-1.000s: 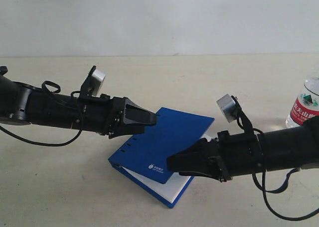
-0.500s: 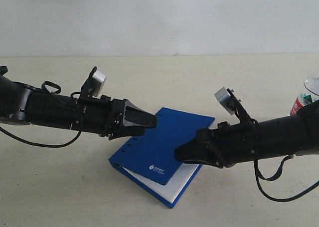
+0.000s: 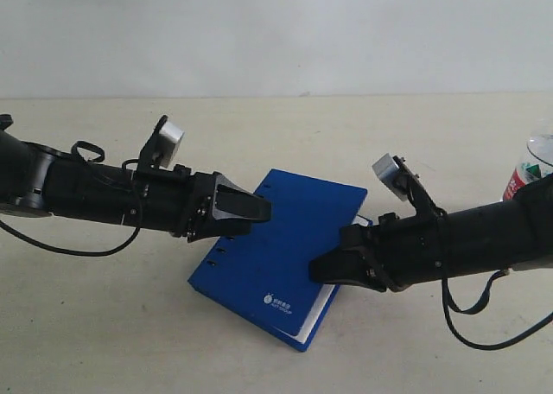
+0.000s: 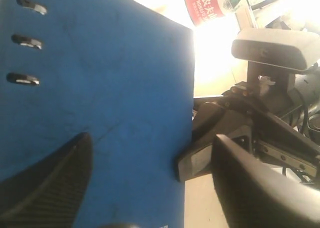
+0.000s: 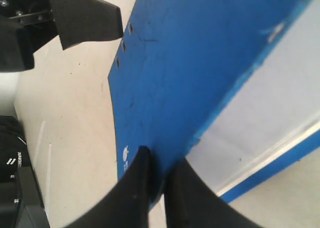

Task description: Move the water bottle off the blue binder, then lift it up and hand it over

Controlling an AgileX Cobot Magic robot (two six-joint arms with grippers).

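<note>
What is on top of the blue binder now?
No object rests on the flat deep-blue ring binder; the clear plastic water bottle with red-and-white label stands apart from it. The shut right gripper pinches its cover edge. The open left gripper hides a patch near the spine.

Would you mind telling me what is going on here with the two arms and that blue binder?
The right gripper is shut on the edge of the blue binder, on the side opposite its holes. The left gripper hangs open over the binder's spine side, holding nothing. The water bottle stands on the table at the far right, already off the binder and untouched.
</note>
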